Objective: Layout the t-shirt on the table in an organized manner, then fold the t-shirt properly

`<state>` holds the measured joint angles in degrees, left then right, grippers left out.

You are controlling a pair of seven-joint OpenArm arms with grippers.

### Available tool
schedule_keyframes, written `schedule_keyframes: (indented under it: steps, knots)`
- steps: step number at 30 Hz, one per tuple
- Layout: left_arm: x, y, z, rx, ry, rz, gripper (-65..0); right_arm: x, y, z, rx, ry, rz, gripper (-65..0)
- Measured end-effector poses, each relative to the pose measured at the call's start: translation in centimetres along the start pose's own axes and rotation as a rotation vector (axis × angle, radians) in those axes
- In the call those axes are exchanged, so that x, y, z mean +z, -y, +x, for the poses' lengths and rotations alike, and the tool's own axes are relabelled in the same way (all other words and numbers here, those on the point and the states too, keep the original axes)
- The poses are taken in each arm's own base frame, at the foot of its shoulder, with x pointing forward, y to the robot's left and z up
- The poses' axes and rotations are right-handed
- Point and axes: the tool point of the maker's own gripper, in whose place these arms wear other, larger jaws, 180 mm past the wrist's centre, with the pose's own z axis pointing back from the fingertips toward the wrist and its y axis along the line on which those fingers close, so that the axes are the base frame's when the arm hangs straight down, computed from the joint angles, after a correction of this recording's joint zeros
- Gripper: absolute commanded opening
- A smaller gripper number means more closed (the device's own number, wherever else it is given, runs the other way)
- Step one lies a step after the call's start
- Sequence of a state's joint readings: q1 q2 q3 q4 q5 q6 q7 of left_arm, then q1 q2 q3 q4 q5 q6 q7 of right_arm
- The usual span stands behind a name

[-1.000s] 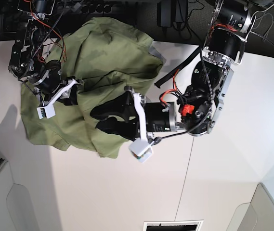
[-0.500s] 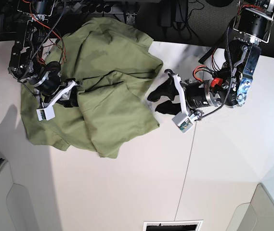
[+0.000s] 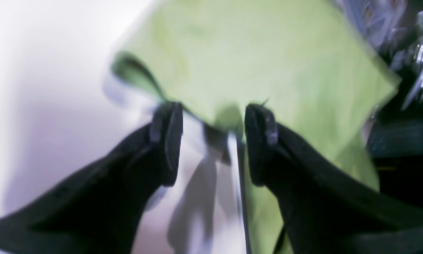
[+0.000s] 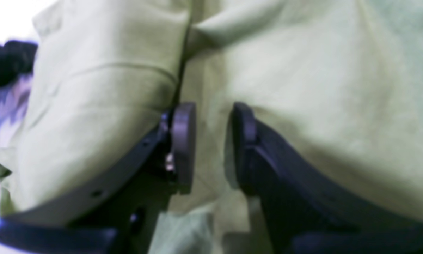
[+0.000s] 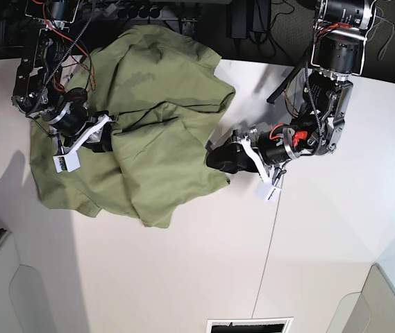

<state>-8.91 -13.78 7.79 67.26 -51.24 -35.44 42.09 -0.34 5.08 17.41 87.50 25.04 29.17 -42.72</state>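
Base view: t-shirt [image 5: 159, 118] seemingly under right end effector [image 5: 107, 139].

The t-shirt [image 5: 152, 132] is plain olive green, unprinted. The table [image 5: 183, 277] is white with a thin dark seam. Both grippers' fingers [image 3: 169, 141] are black.

The t-shirt [image 4: 303, 88] lies under the two parted dark fingers [image 4: 183, 141] of the right gripper [image 4: 211, 146]; green cloth fills the surrounding view.
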Motion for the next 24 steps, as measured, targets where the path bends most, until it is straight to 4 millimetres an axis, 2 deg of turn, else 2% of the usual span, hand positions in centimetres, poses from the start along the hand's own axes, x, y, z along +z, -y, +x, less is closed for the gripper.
schedule_keyframes:
  steps: [4, 5, 6, 9, 12, 14, 16, 20, 24]
  knots:
    - [-0.8, 0.3, 0.5, 0.009, -0.004, -0.011, -33.0, 0.0, 0.0, 0.0, -0.002, -0.002, 0.002, -46.5]
    - [-1.1, 0.5, 0.6, 0.001, -0.008, -0.011, -34.7, 0.0, 0.0, 0.0, -0.002, -0.002, 0.002, -46.5]
    - [-1.3, 0.6, 0.7, -0.010, -0.012, -0.009, -39.5, 0.0, 0.0, 0.0, -0.002, -0.001, 0.003, -46.5]
    - [-1.8, 0.7, 0.4, -0.067, -0.040, 0.008, -64.5, 0.0, -0.1, 0.0, -0.007, 0.003, 0.008, -46.5]
    - [-1.8, 0.5, 0.8, -0.114, -0.015, 0.014, -65.0, 0.0, -0.2, 0.1, -0.009, 0.004, 0.010, -46.5]
    - [-1.7, -0.1, 2.0, -0.160, -0.018, 0.051, -65.0, 0.0, -0.2, 0.1, -0.010, 0.005, 0.011, -46.5]
    - [-1.3, -1.1, 4.8, -0.195, 0.006, 0.105, -65.0, 0.0, -0.2, 0.1, -0.010, 0.005, 0.011, -46.5]
    - [0.3, -1.8, 12.4, -0.275, 0.122, 0.176, -65.0, 0.0, -0.2, 0.0, -0.011, 0.002, 0.012, -46.5]
    - [2.0, -1.8, 17.9, -0.344, 0.194, 0.208, -65.0, 0.0, -0.3, 0.0, -0.016, 0.002, 0.018, -46.5]
